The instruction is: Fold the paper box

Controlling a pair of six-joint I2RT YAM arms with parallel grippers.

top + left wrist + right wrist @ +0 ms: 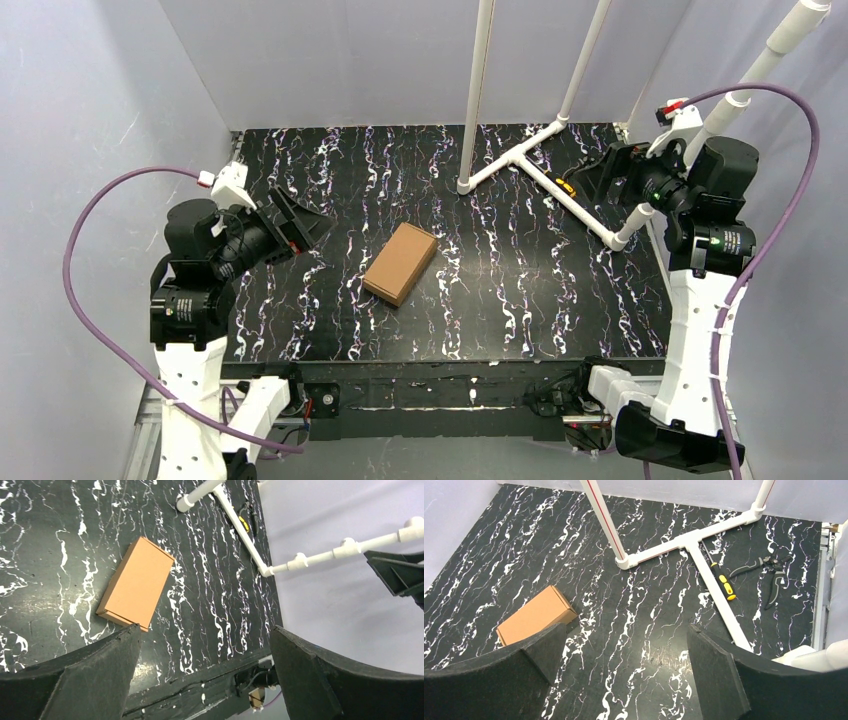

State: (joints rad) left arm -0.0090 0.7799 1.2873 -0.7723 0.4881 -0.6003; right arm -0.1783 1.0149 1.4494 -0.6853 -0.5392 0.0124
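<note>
The paper box (400, 263) is a small, flat, closed brown cardboard rectangle lying at an angle on the black marbled table (520, 300), near its middle. My left gripper (305, 226) hovers to the box's left, raised off the table and open, with nothing between its fingers. In the left wrist view the box (136, 582) lies just beyond the left fingertip of the gripper (204, 630). My right gripper (598, 176) is held high at the far right, open and empty. From the right wrist, the box (535, 615) shows partly behind the left finger of that gripper (625, 628).
A white pipe frame (530, 160) stands on the table's back right, its uprights rising past the top of the view. Beside one pipe lie a yellow-handled screwdriver (723, 583) and black pliers (769, 572). Grey walls close in the left, right and back sides.
</note>
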